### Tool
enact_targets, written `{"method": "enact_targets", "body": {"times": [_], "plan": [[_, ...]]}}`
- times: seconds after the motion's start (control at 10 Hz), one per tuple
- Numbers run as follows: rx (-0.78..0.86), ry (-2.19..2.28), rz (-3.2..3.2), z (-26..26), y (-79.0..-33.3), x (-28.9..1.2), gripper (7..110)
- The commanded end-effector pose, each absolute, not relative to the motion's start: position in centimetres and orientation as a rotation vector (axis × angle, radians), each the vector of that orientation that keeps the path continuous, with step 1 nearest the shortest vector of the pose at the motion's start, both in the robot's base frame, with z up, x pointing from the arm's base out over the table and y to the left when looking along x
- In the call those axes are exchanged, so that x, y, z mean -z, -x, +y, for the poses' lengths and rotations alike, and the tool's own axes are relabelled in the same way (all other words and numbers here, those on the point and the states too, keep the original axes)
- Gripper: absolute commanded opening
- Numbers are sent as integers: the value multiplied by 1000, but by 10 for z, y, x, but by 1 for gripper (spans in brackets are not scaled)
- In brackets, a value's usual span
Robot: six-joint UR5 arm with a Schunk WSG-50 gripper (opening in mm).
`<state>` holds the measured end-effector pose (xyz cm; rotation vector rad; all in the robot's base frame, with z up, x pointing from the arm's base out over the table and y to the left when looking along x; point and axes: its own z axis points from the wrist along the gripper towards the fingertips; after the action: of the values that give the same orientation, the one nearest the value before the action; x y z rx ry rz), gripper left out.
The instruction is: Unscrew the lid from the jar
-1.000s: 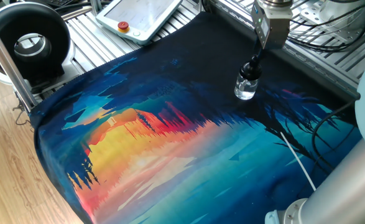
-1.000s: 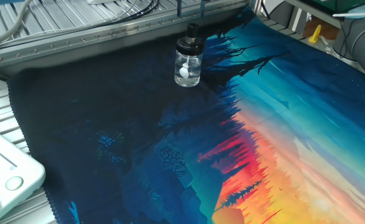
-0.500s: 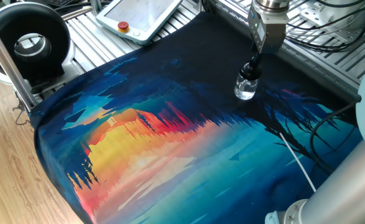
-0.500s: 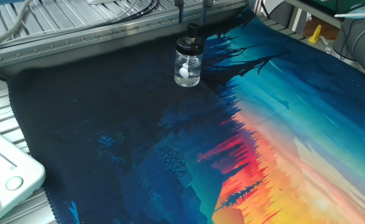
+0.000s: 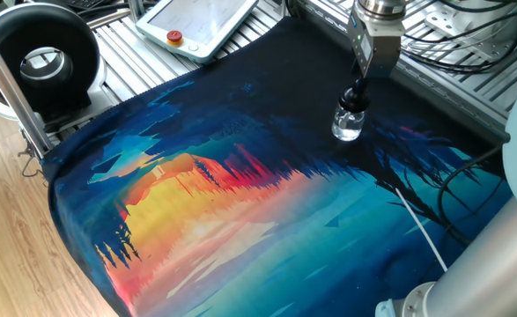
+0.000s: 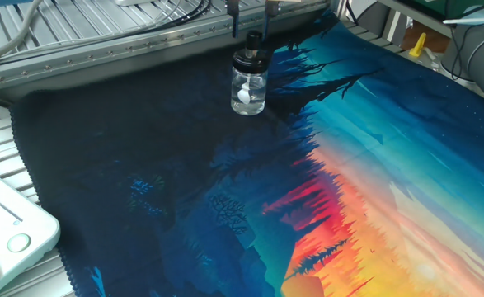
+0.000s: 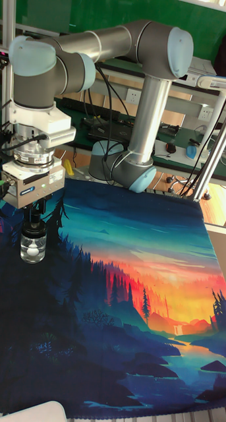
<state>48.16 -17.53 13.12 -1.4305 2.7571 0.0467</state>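
The jar (image 5: 348,123) (image 6: 249,89) (image 7: 33,245), small and of clear glass with a white ball inside, stands upright on the dark far part of the colourful mat (image 5: 240,211). Its black lid (image 5: 355,98) (image 6: 251,51) (image 7: 33,227) sits on the neck. My gripper (image 5: 358,86) (image 6: 250,25) (image 7: 34,212) hangs straight above it, open. One finger stands on each side of the lid's tip, with a gap to the cap on both sides. I cannot see any contact with the lid.
A white teach pendant (image 5: 201,26) lies at the mat's far edge on the slatted metal table. A black round device (image 5: 42,62) stands at the left corner. A metal rail (image 6: 101,58) runs just behind the jar. A thin white cable tie sticks out from my arm above the mat's right side.
My gripper has come down a little over the jar, so its fingers now reach level with the lid's tip. The jar has stayed in place.
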Motion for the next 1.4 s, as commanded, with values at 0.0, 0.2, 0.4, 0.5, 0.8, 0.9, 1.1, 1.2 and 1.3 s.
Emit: {"method": "enact_targets", "body": {"times": [0.0, 0.2, 0.4, 0.5, 0.8, 0.9, 1.1, 1.2, 1.3], "plan": [[-38, 1412, 2751, -175, -486, -131, 44], [-44, 1377, 2786, -174, -481, -130, 44], [-49, 1352, 2801, -174, -480, -131, 44], [-50, 1346, 2805, -174, -479, -131, 44], [-48, 1329, 2814, -172, -478, -129, 44], [-45, 1320, 2817, -171, -478, -129, 22], [-39, 1319, 2820, -172, -478, -128, 22], [-34, 1313, 2823, -172, -478, -127, 22], [-33, 1306, 2825, -171, -479, -127, 22]]}}
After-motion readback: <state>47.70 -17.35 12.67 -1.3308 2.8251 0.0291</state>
